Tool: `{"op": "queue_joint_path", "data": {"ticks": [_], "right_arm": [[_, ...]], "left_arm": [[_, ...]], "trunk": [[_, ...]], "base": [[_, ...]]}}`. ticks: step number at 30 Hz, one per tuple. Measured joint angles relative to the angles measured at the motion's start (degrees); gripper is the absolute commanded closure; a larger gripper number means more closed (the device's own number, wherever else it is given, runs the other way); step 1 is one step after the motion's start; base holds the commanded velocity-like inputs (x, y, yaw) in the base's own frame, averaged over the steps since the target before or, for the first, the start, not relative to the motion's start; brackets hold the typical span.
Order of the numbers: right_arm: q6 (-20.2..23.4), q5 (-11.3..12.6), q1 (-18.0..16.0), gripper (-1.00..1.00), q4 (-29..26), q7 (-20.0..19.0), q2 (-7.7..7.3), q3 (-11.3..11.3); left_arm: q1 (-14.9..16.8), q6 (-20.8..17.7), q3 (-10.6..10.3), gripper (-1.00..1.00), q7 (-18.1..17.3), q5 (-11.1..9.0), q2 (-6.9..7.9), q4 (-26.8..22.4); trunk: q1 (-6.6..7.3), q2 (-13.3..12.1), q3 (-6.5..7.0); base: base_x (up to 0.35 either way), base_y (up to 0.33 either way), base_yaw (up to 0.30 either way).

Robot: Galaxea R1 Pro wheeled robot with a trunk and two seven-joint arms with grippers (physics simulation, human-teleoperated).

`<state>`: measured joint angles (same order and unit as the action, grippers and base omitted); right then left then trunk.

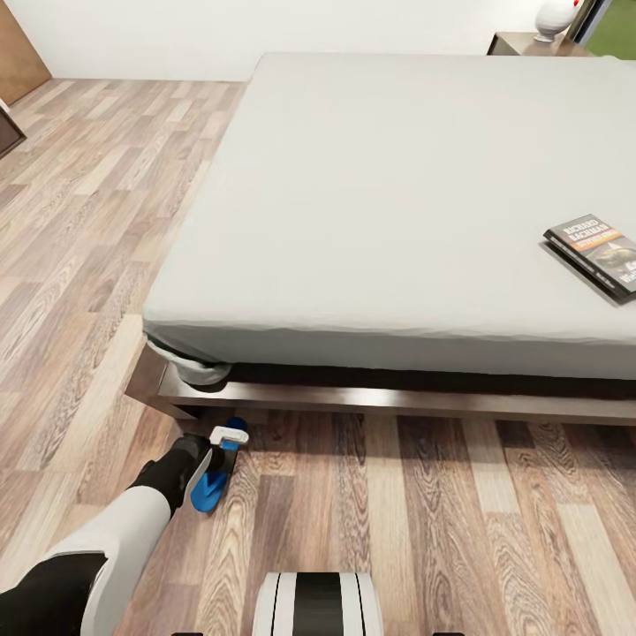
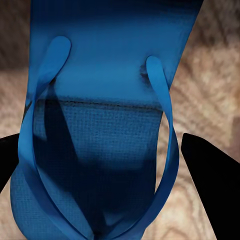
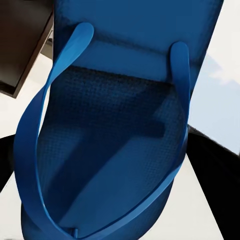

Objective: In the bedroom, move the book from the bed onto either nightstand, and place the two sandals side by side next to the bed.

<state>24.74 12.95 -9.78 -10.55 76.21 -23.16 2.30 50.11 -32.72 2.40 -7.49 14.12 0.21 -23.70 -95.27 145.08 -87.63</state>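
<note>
Wood floor by bed: your L gripper & R gripper each look clamped on a sandal — release crooked & the pair won't sit side by side.

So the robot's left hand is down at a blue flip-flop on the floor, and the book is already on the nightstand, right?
Not quite. The head view shows the book still lying on the bed's grey mattress. The rest holds: the left hand is down at a blue flip-flop on the floor.
</note>
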Motion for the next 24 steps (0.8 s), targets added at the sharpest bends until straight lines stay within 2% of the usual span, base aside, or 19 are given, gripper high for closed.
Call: {"op": "queue_joint_path", "data": {"ticks": [2,7,15,19,24], "right_arm": [[0.02,-0.09,0.01,1.0,-0.02,-0.56,-0.02,0.01],[-0.13,-0.3,-0.01,1.0,-0.06,-1.26,-0.17,-0.04],[-0.51,-0.4,-0.03,1.0,-0.07,-0.96,-0.6,-0.11],[-0.63,-0.38,0.0,1.0,0.05,-0.66,-2.6,-0.1],[-0.69,-0.2,0.01,1.0,0.48,-0.58,-4.11,-0.01]], "left_arm": [[0.01,0.0,-0.01,1.0,0.01,0.01,-0.01,0.03],[0.0,0.0,-0.07,1.0,0.06,0.03,-0.01,0.07],[-0.02,0.02,-0.1,1.0,0.15,-0.04,-0.02,0.0],[-0.02,0.06,-0.11,1.0,0.18,-0.03,-0.01,-0.01],[-0.02,0.08,-0.11,1.0,0.19,-0.06,-0.03,-0.01]], "trunk": [[0.0,0.0,0.0],[-0.13,0.06,-1.1],[-0.13,0.07,-1.11],[-0.13,0.07,-1.11],[-0.13,0.07,-1.11]], "base": [[0.0,0.0,0.0],[0.0,0.0,0.0],[0.0,0.0,0.0],[0.0,0.0,0.0],[0.0,0.0,0.0]]}}
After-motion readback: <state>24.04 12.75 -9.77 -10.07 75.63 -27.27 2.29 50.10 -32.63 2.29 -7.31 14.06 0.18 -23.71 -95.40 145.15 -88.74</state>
